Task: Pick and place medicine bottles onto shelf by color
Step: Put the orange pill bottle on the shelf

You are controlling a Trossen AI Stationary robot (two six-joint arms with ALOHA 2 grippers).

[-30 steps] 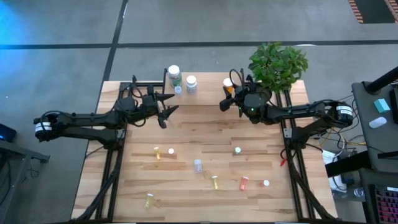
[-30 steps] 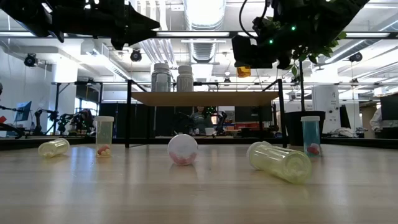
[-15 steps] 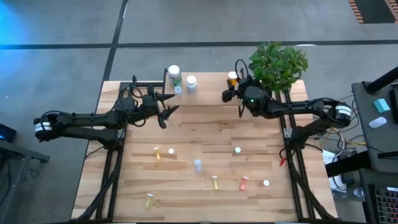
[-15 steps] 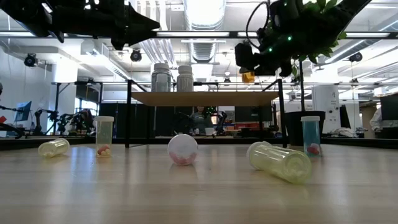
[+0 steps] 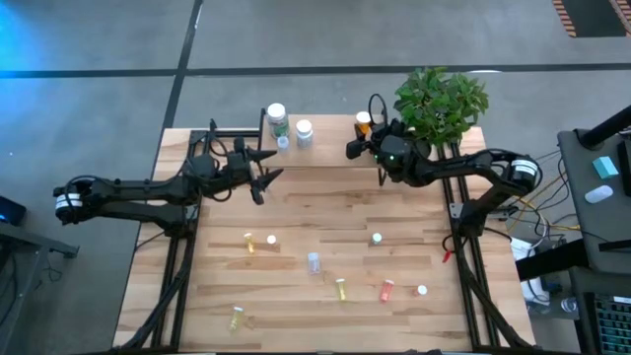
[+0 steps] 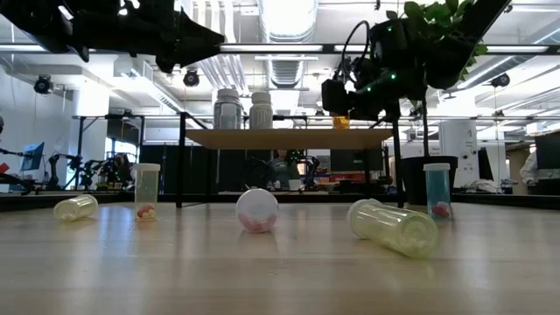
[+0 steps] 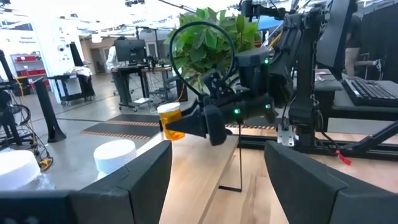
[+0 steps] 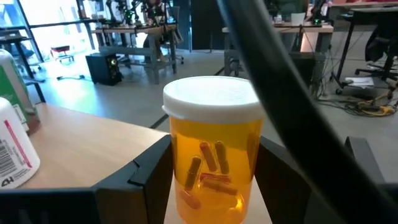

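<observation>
An orange medicine bottle (image 8: 214, 155) with a white cap, capsules showing inside, stands upright between the fingers of my right gripper (image 5: 357, 138), over the right part of the shelf (image 5: 325, 148). The low view shows this orange bottle (image 6: 341, 121) close above the shelf board (image 6: 262, 137). Two white bottles (image 5: 276, 118) (image 5: 303, 131) and a small vial (image 5: 283, 143) stand on the shelf's left part. My left gripper (image 5: 266, 170) hovers open by the shelf's near edge, with nothing between its fingers. My right gripper pinches the orange bottle's wall (image 8: 177, 165) below the cap between its two fingers (image 8: 146, 174), one on each side. The fingers reach in level from the table's right side. The bottle is upright; its base is hidden, so I cannot tell whether it touches the shelf.
A potted plant (image 5: 441, 99) stands at the far right, close behind my right arm. Several loose bottles lie or stand on the near tabletop, among them a yellow one (image 5: 249, 242), a clear one (image 5: 314, 261) and an orange-red one (image 5: 386, 290).
My right gripper has carried the orange bottle toward the table's far edge, over the shelf, and has lowered it close to the shelf board. The bottle has stayed upright.
</observation>
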